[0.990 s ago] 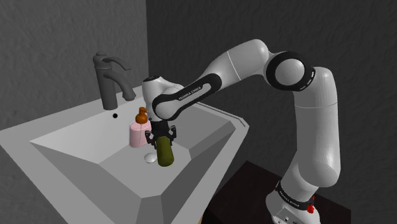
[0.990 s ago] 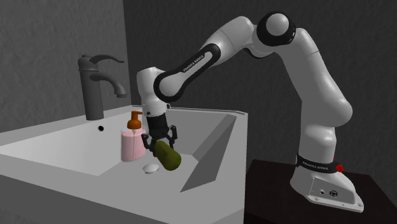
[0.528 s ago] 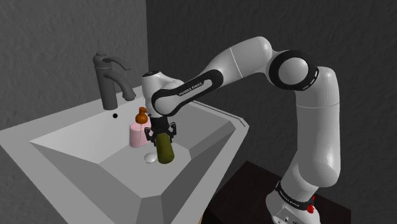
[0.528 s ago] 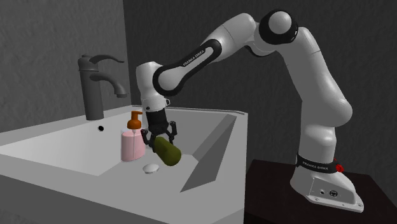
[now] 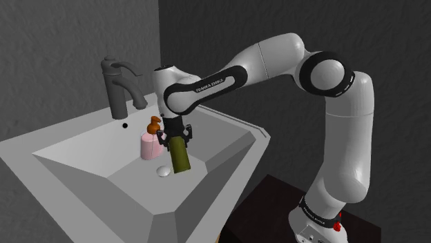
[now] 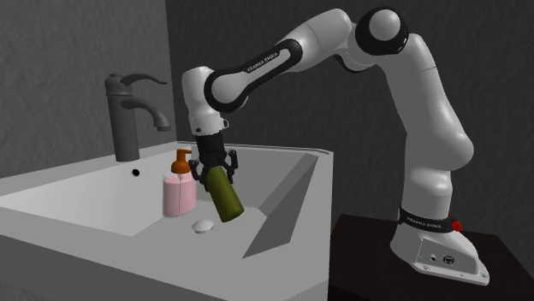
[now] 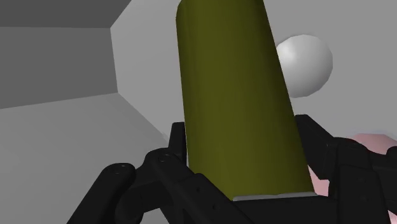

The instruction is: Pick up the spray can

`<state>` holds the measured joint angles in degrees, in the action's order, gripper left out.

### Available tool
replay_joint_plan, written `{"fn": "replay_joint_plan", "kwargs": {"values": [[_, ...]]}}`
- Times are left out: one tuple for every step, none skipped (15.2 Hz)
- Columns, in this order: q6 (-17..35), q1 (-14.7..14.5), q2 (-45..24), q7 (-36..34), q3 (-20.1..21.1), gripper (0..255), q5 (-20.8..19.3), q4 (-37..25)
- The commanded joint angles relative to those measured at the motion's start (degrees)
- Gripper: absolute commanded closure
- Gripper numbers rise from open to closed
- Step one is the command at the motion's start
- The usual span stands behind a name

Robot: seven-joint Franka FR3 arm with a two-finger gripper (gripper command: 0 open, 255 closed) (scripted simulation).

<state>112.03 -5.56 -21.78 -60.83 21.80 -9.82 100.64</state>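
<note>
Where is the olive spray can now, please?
In the shoulder view, the gripper holds the spray can over the sink, right of the pink soap dispenser.

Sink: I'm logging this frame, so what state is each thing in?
spray can: tilted, clasped by the hand, apparently off the sink floor.
hand: shut on the spray can.
soap bottle: upright in the sink.
faucet: no water running.

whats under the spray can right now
Olive spray can hangs tilted in the jaws over the grey sink basin; a small white round knob lies near its lower end. The basin directly beneath is hidden.
</note>
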Motion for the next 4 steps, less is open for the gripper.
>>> {"fn": "replay_joint_plan", "kwargs": {"values": [[-1.28,0.11,0.67,0.26,0.11,255,0.31,-0.68],[-1.93,0.13,0.97,0.36,0.17,255,0.45,-1.05],[-2.02,0.14,1.03,0.38,0.18,255,0.48,-1.10],[-2.02,0.14,1.02,0.38,0.18,255,0.47,-1.11]]}}
